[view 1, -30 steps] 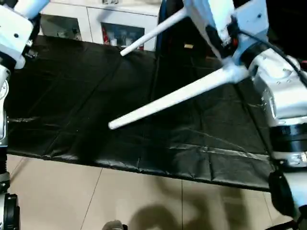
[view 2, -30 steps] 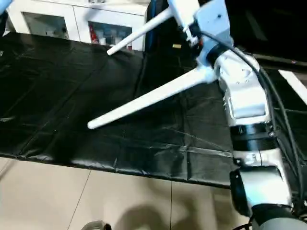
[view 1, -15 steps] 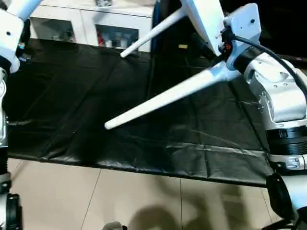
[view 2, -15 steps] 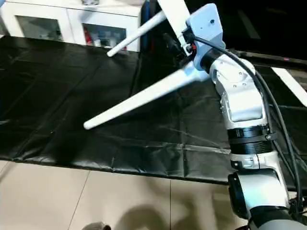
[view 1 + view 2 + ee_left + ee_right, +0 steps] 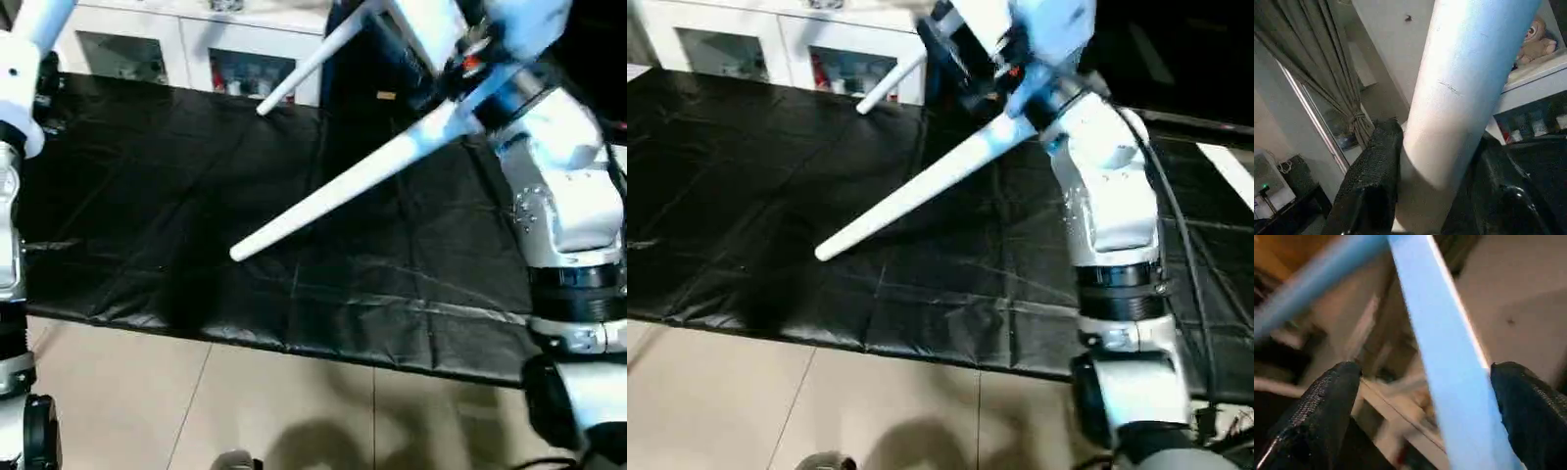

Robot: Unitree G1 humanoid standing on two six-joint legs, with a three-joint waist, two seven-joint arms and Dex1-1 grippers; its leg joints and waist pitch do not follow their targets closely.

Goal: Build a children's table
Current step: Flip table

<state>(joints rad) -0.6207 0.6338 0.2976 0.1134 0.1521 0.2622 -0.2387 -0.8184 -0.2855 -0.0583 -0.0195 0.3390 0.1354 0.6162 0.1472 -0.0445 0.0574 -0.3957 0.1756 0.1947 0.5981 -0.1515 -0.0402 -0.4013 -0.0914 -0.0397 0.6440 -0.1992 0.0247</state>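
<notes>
Across the worktable ahead of me lies a black sheet (image 5: 147,196), its near edge running above the beige floor tiles (image 5: 127,401) and its far edge reaching a white glass-door cabinet (image 5: 186,59). Above that sheet hangs the children's table (image 5: 431,24), tipped on its side near the sheet's far right corner, with none of it that I can see touching the sheet. One long tapered leg (image 5: 353,181) slants down toward the middle of the sheet, its tip hovering over the creased plastic. A second leg (image 5: 309,64) points toward the far edge, its tip in front of the cabinet.

My right arm (image 5: 563,196) rises along the right side to the table's edge. From its wrist, the right gripper (image 5: 1415,396) stands wide apart, and a flat white edge of the table passes between the black fingers (image 5: 1327,401) without either pad touching it, so it is released.

My left gripper (image 5: 1444,196) is clamped partway on a round white leg (image 5: 1464,88), with the black finger (image 5: 1376,166) pressed against its side.
</notes>
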